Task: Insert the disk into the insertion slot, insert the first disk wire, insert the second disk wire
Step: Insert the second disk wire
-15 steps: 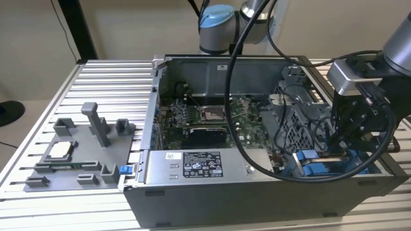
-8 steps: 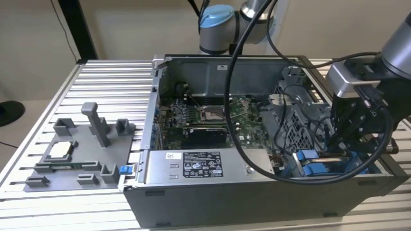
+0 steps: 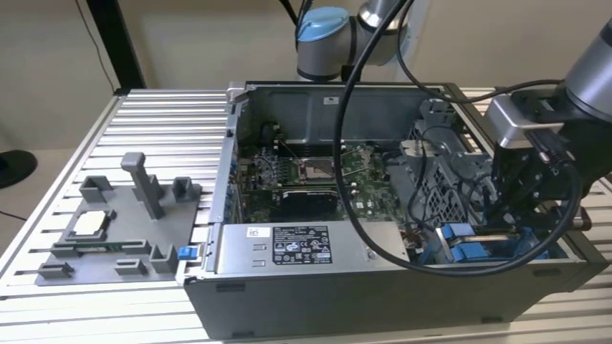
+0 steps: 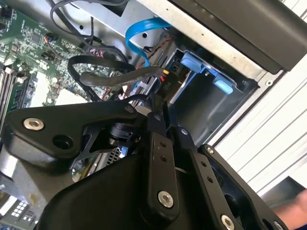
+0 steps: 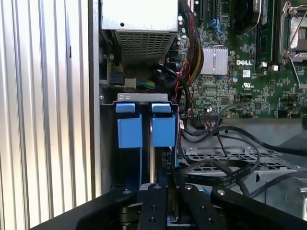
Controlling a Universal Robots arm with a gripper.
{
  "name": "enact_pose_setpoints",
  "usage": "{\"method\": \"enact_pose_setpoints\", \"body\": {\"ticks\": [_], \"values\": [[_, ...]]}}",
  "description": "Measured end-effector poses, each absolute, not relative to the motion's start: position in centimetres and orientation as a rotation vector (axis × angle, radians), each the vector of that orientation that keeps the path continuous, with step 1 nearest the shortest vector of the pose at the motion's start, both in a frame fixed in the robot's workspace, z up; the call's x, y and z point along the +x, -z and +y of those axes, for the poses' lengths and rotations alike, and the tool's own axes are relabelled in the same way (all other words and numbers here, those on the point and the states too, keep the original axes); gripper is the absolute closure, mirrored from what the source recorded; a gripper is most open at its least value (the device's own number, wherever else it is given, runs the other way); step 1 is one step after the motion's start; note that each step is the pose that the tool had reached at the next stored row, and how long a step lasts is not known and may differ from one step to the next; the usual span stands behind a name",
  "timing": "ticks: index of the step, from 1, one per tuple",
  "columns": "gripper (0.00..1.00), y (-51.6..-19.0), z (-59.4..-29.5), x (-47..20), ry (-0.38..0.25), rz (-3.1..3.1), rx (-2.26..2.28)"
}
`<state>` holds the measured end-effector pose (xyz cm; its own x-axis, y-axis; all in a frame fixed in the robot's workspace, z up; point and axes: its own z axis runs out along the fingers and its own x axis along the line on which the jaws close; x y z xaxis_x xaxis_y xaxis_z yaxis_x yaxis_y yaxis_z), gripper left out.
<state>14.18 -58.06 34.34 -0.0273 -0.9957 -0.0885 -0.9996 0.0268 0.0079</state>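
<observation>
The exterior view looks down on the open computer case point(image 3: 383, 215) from afar; both wrist views peer closely inside.

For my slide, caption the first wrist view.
Tool lowered beside the blue carrier tabs in the case's drive bay.

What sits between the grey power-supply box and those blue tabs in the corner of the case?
In the first wrist view, a bundle of coloured wires lies between the power-supply box and the blue tabs.
</observation>
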Motion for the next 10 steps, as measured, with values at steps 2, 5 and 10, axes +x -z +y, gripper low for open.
{"method": "enact_pose_setpoints", "body": {"ticks": [2,5,10], "values": [[1.0,-34.29,-58.02,14.17,-0.103,2.208,-2.149],[1.0,-34.29,-57.94,14.17,-0.103,2.208,-2.149],[1.0,-34.19,-57.88,14.16,-0.102,2.208,-2.149]]}}
